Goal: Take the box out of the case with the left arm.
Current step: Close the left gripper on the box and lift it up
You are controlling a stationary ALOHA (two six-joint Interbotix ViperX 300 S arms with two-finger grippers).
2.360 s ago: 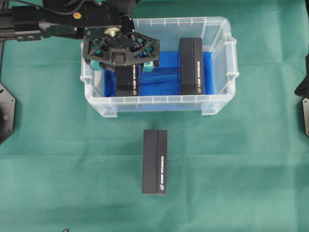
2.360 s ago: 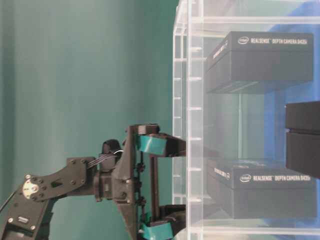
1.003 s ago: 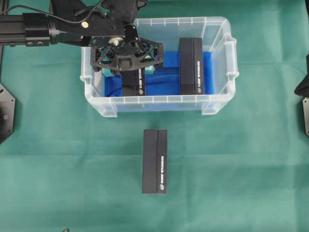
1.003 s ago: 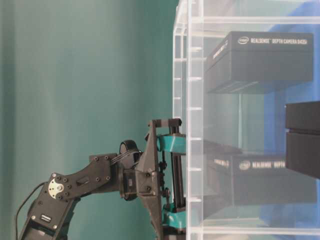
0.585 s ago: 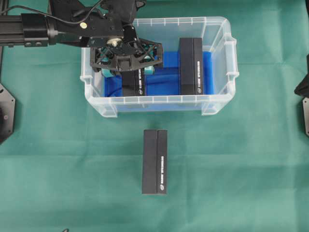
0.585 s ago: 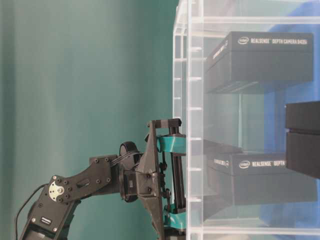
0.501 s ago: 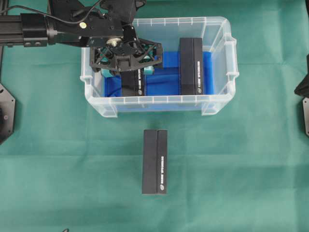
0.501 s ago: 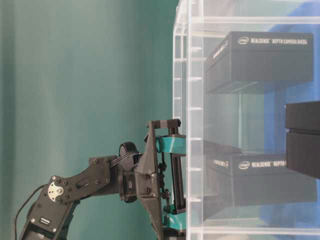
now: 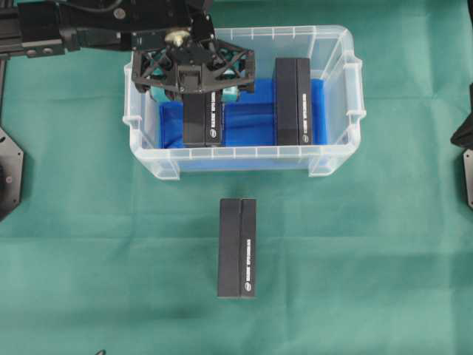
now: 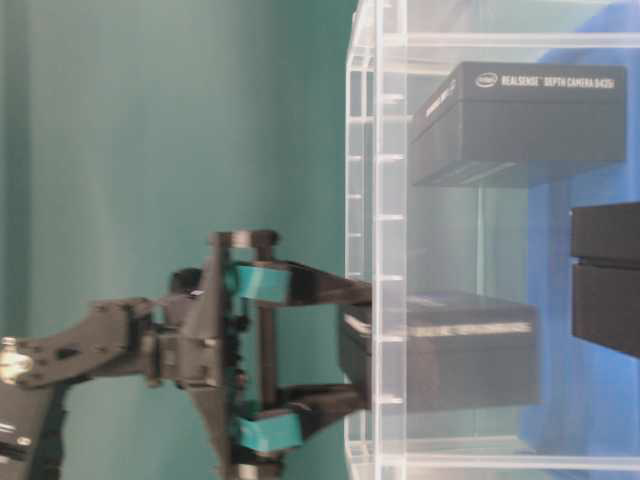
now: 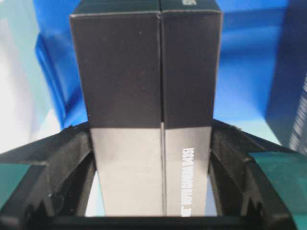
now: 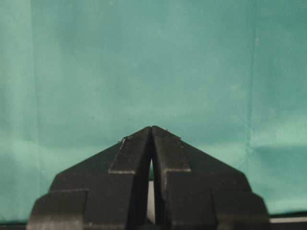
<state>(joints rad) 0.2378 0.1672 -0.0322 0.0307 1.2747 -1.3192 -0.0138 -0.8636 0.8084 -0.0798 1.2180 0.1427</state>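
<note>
There, the left gripper (image 9: 194, 90) was clamped on the box (image 9: 204, 118), its black fingers (image 11: 57, 163) pressed against both long sides of one end, jaws spread about the box's width. The box stood in the left half of the case (image 9: 336, 89), at nine o'clock from a second box (image 9: 293, 101); at table level its gripped end reached the case's rim. The right gripper (image 12: 151, 165) was closed, fingers nearly touching, over bare green cloth (image 12: 144, 62); a third box (image 9: 237, 247) lay outside at six o'clock from the case.
</note>
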